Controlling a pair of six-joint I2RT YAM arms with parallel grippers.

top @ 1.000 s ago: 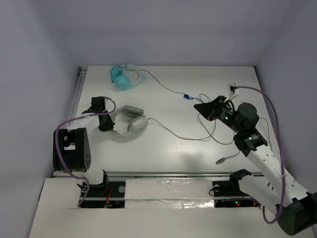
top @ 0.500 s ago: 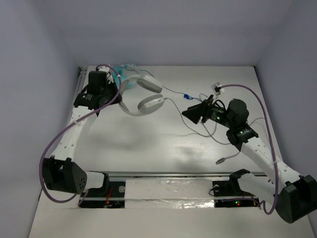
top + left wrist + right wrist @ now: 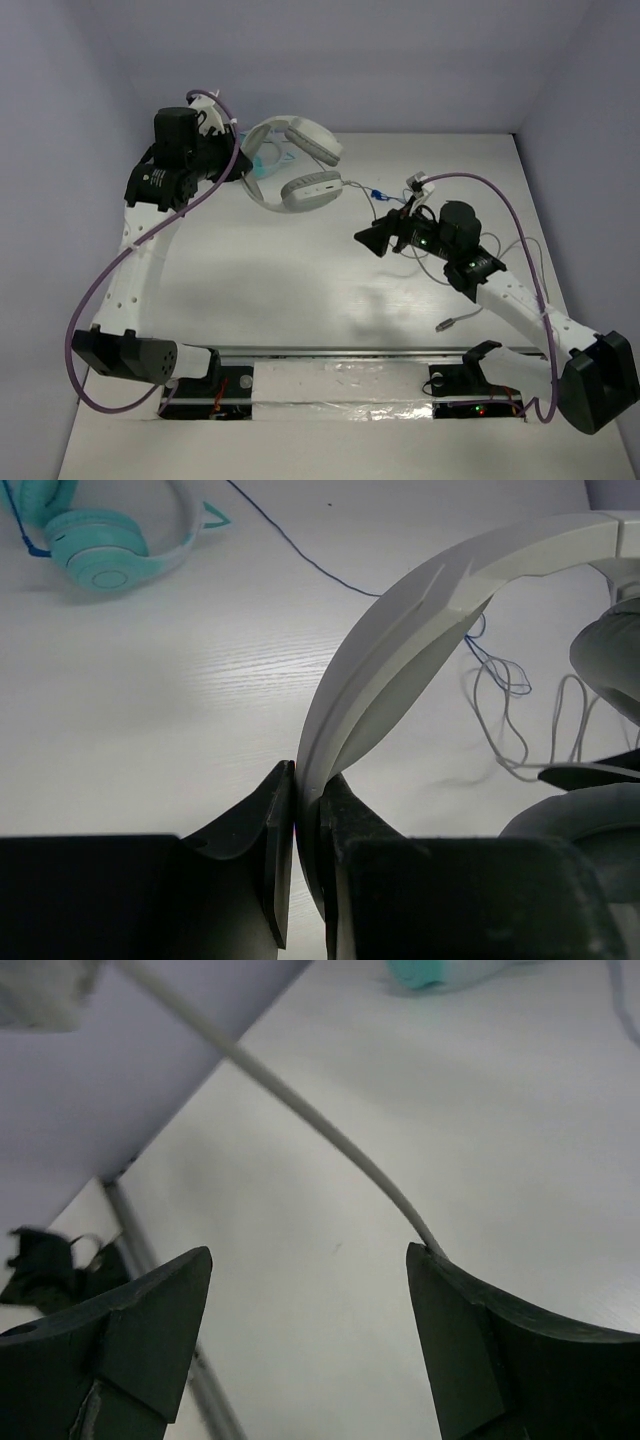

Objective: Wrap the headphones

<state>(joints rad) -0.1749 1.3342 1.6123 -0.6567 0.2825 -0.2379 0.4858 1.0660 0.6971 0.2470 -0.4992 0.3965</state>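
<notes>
1. The left end effector (image 3: 305, 775) is clamped tight on the edge of the headband (image 3: 430, 610). It holds the white headphones (image 3: 298, 165) in the air over the far left of the tabletop (image 3: 300, 300). Its fingers pinch only a narrow strip of smooth plastic, so a tug on the cable could make the headphones swivel or slip free.
2. The right end effector (image 3: 308, 1255) is spread wide and has hold of nothing. The grey cable (image 3: 330, 1130) crosses the gap and touches the inner edge of one finger only. If the cable slides off that finger, the end effector would likely close on air.
3. From the lower ear cup (image 3: 310, 190) the cable runs down to the right end effector. It then goes on to loose loops (image 3: 428, 258) and a plug (image 3: 447, 323) lying on the tabletop. Those loops could knot or drag while the cable is wound.
4. The teal headphones (image 3: 95, 550) lie on the tabletop just behind the lifted pair. Their thin blue cable (image 3: 305, 558) runs close to the grey loops, so the wrong cable could get caught up.
5. The headband sits between the left fingers, with both ear cups hanging out beyond them. The headphones are well apart from the right end effector, up and to its left in the top view, and only the cable joins the two.
</notes>
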